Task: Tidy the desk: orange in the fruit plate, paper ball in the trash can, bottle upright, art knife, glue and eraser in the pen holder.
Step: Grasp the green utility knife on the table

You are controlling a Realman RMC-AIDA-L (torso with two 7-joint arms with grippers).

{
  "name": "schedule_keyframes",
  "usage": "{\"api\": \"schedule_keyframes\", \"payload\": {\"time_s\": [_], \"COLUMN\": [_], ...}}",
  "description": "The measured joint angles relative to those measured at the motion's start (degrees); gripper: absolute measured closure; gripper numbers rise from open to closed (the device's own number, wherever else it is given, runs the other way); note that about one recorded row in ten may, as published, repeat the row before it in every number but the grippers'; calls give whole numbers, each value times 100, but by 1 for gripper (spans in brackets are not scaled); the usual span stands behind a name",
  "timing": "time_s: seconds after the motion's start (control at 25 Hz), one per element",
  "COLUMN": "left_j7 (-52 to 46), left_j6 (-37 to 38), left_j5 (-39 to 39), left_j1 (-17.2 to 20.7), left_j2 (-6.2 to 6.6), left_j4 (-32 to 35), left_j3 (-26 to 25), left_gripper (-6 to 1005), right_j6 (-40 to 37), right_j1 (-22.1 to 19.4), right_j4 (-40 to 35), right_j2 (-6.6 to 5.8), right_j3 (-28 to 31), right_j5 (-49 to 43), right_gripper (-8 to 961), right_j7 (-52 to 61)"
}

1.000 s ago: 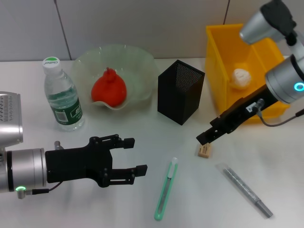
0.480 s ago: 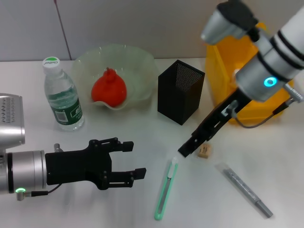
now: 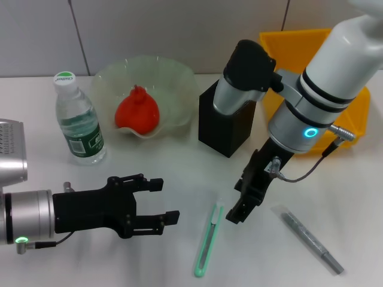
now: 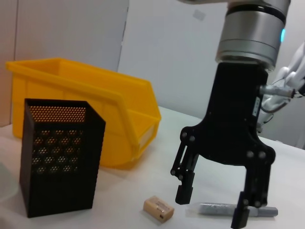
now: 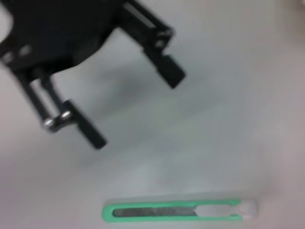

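The green art knife (image 3: 208,239) lies on the table in front; it also shows in the right wrist view (image 5: 176,211). My right gripper (image 3: 237,209) is open and empty, pointing down just right of the knife's white tip; the left wrist view shows it (image 4: 211,207) with its jaws apart above the table. The tan eraser (image 4: 158,208) lies beside it and is hidden in the head view. The grey glue stick (image 3: 311,239) lies to the right. The black mesh pen holder (image 3: 216,128) stands behind. My left gripper (image 3: 163,202) is open and empty at front left.
The orange (image 3: 137,110) sits in the pale green fruit plate (image 3: 173,75). The water bottle (image 3: 78,119) stands upright at the left. The yellow bin (image 3: 281,42) is at the back right, and my right arm hides its inside.
My right arm has swung from beside the yellow bin to the left and forward, and now covers the eraser in the head view. My left gripper has drifted slightly back toward me.
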Motion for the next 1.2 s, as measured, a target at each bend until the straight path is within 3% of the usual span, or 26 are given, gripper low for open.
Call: {"api": "schedule_keyframes", "payload": {"time_s": [0.52, 0.88, 1.2], "left_j7": [-114, -101, -111], "left_j6": [52, 43, 86], "left_j5": [-1, -20, -36], "left_j1": [20, 90, 236], "left_j2": [49, 49, 18], "left_j4": [24, 26, 165], "left_j3": [-42, -51, -61], "left_gripper": [186, 186, 186], "right_j6": [-392, -575, -525], "right_j1": [71, 94, 135], "right_j4": [-536, -1263, -1556], "right_j2": [5, 21, 31], "right_j3": [-175, -1621, -2101], "right_j5": [171, 353, 575], "right_gripper": [210, 210, 210], "right_j7": [-2719, -3760, -4347]}}
